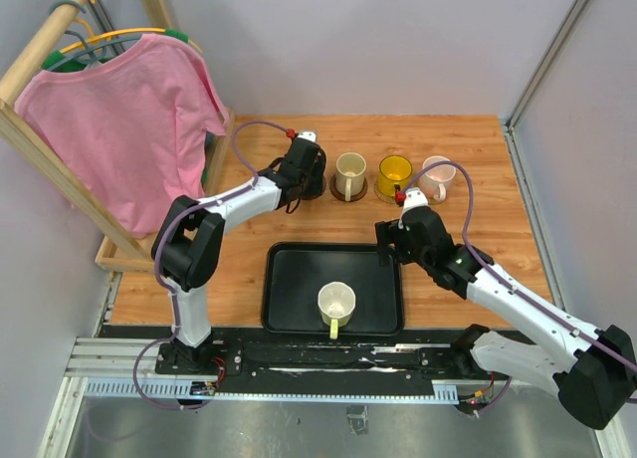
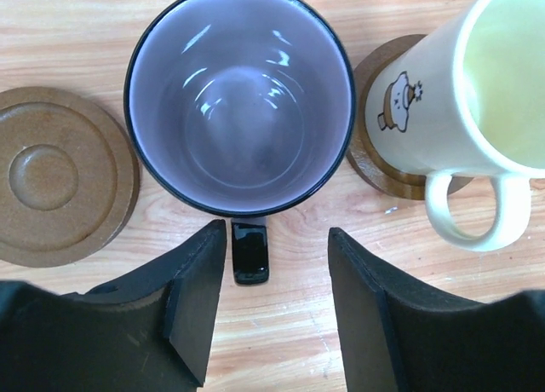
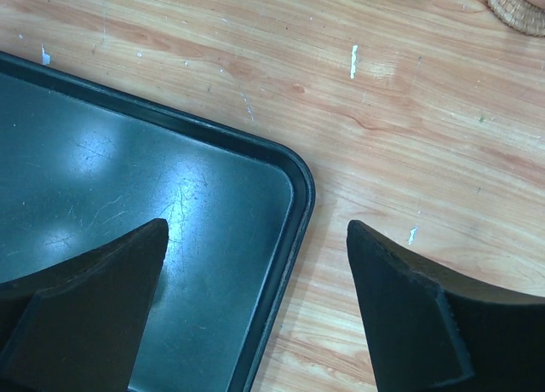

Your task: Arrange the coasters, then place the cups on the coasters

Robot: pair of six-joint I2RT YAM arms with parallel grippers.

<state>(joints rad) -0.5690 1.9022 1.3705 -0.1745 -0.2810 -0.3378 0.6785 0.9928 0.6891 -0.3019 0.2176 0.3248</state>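
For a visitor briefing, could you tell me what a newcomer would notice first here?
A pink shirt hangs on a rack at far left. A cream mug, an amber mug and a pink mug line the table's far side; a white cup sits alone in the black tray.

The left pincer (image 2: 277, 230) is open, and the dark handle of the lilac cup (image 2: 240, 102) sits in the gap between its fingers, so little room is left there. At 9 o'clock from that cup lies a bare brown coaster (image 2: 60, 175), flat and low. At 3 o'clock the tall cream cup (image 2: 477, 85) stands close and blocks that side. From above, a strip of bare table (image 1: 333, 222) runs between the black tray (image 1: 289, 299) and the row of cups (image 1: 395, 174). A pink shirt (image 1: 119, 129) hangs at 10 o'clock from the tray. The right pincer (image 3: 255, 230) hangs open over the tray's corner, with bare wood at 3 o'clock.
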